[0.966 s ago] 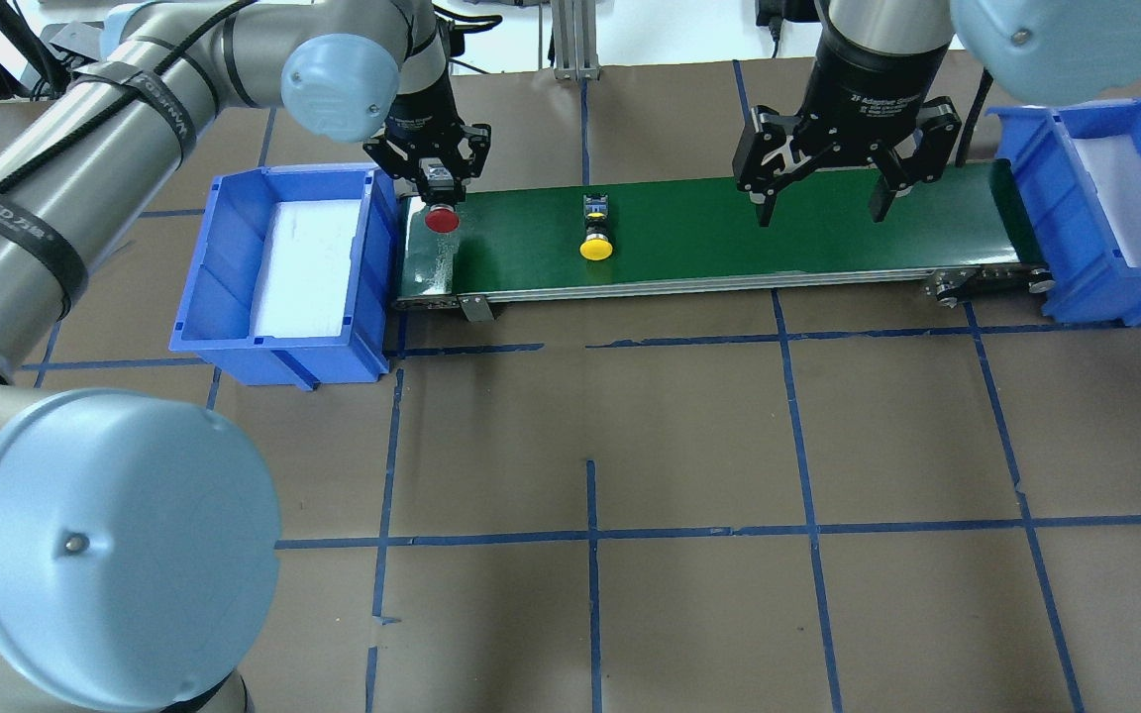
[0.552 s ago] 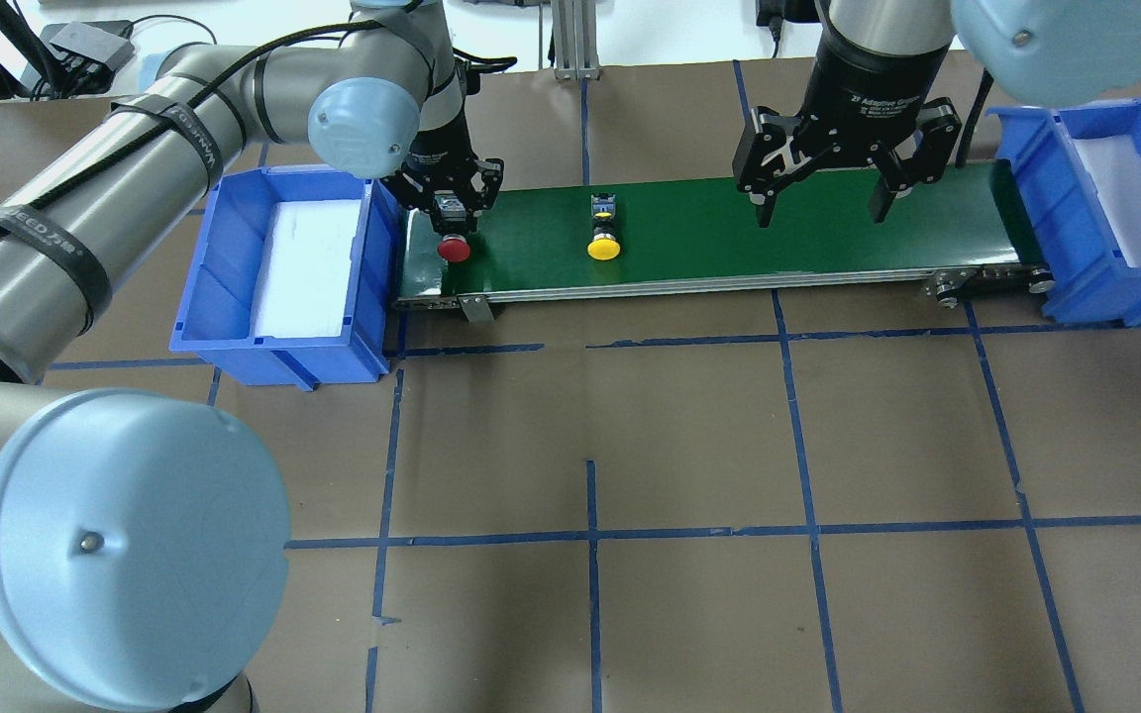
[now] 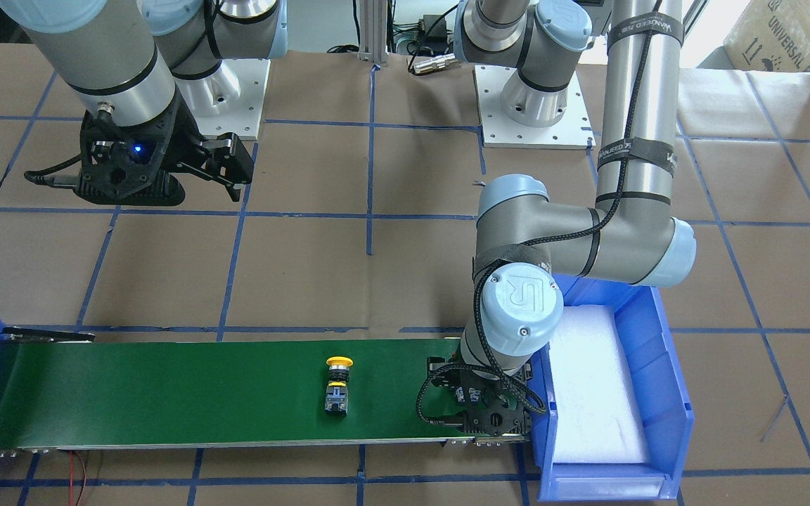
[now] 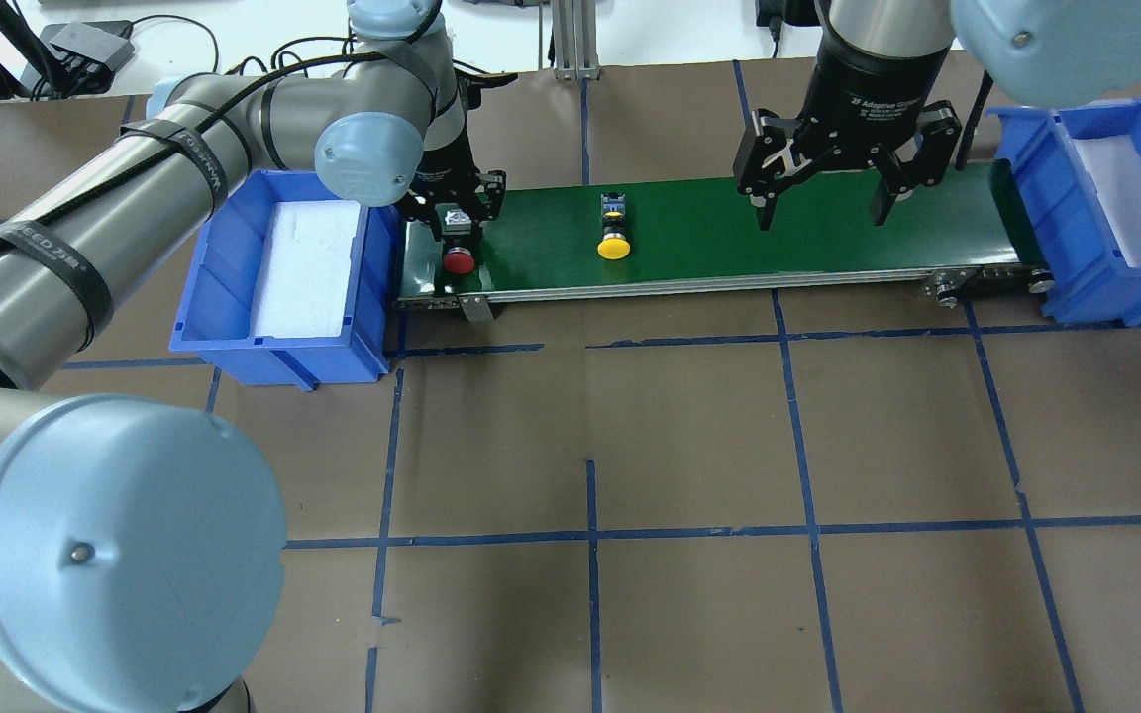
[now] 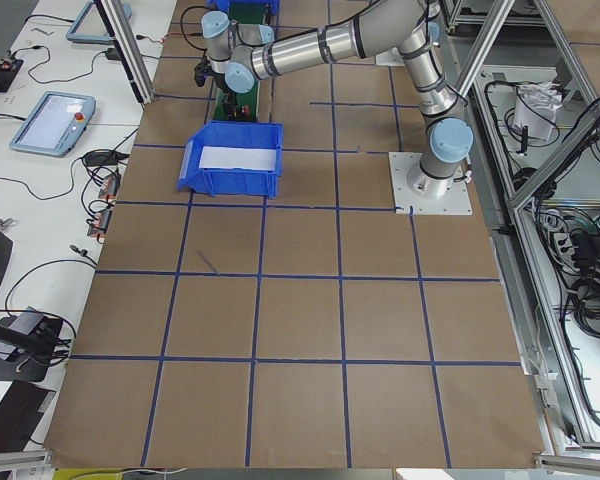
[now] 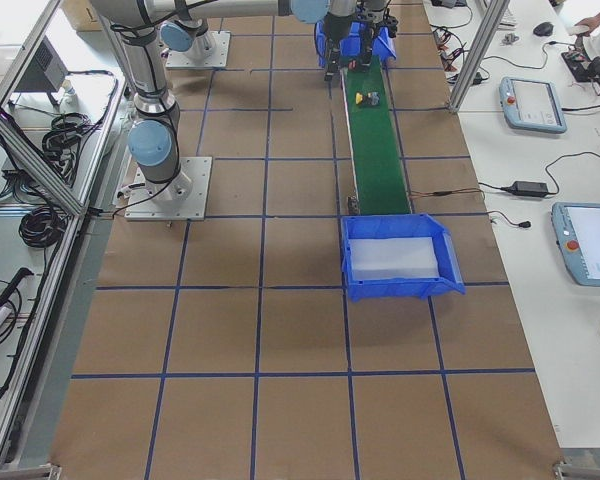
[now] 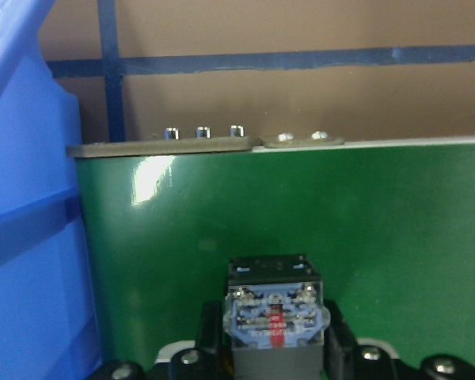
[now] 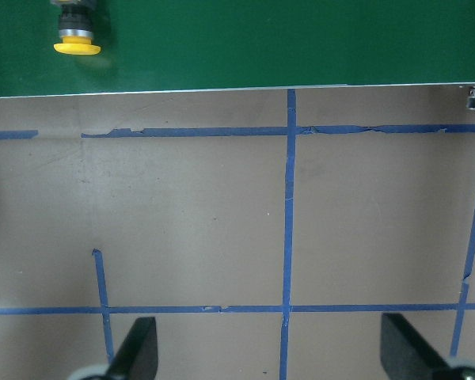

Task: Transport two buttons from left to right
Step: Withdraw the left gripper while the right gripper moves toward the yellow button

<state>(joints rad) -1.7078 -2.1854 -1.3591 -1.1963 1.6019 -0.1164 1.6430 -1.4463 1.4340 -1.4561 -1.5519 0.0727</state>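
Observation:
The red button is between the fingers of my left gripper, which is opening around its grey-black contact block, low over the left end of the green belt. I cannot tell whether the button touches the belt. The yellow button lies on its side on the belt, right of the red one; it also shows in the front-facing view and the right wrist view. My right gripper is open and empty above the table beside the belt. The red button is hidden in the front-facing view.
A blue bin with a white foam liner stands at the belt's left end, close beside my left gripper. A second blue bin stands at the belt's right end. Brown paper with blue tape lines covers the table.
My left gripper has come down and a little to the right with the red button, toward the belt's left end. The yellow button has drifted right along the belt. The right arm has not moved.

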